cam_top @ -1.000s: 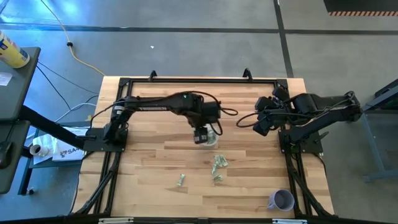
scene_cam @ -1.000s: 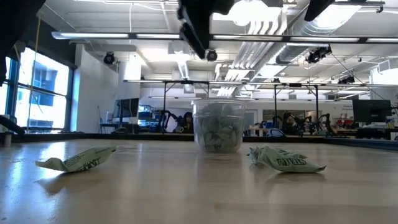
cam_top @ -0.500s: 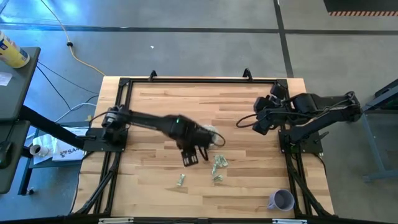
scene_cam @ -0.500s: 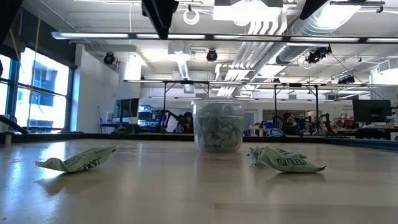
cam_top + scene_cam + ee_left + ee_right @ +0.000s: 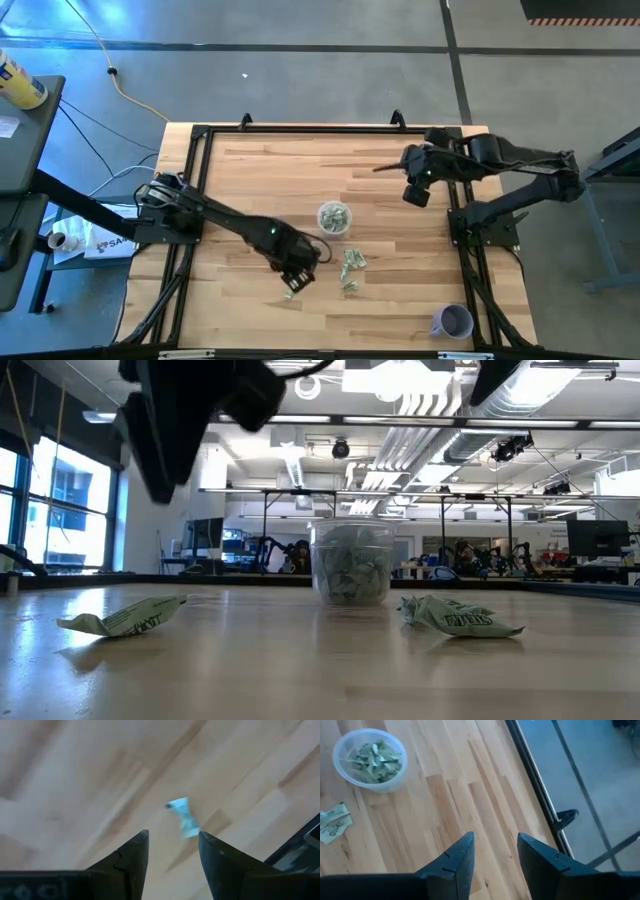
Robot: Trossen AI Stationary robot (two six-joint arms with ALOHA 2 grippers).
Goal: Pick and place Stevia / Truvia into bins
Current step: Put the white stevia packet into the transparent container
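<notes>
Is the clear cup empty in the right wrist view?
No, the clear cup holds a pile of green and white packets.

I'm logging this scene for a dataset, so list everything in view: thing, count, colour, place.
Clear cup: one, whitish rim, table centre, full of green-white packets.
Lone packet: one, green-white, near the front edge, beside the left gripper.
Packet cluster: several, exact count unclear, green-white, on the table in front of the cup.
Lavender cup: one, front right corner.
Table: one, light wood, black frame.
Yellow bottle: one, side table at far left.
Left gripper: dark, open, empty, above the lone packet.
Right gripper: dark, open, empty, far right of the table.
</notes>
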